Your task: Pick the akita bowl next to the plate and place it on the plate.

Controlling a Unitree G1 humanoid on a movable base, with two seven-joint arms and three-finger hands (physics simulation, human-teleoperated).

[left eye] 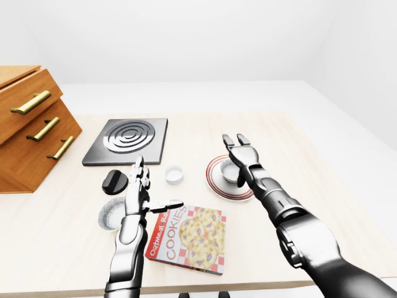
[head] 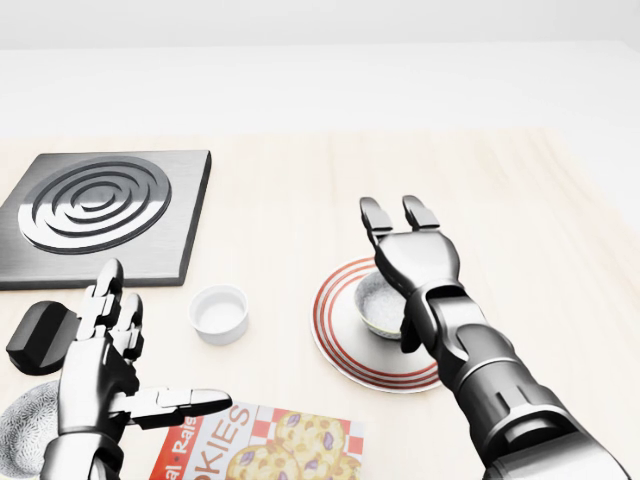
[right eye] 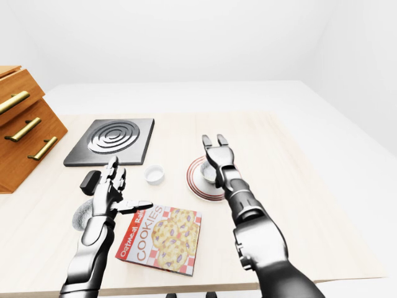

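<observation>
One bowl [head: 378, 303] is already seen sitting on the plate [head: 335, 345]. The right hand [head: 400, 225] is held open over it. Next, pulling away is needed.

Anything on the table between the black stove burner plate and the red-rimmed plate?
Yes: in the head view a small white ramekin sits on the light wooden table between the square black burner plate and the red-rimmed plate.
</observation>
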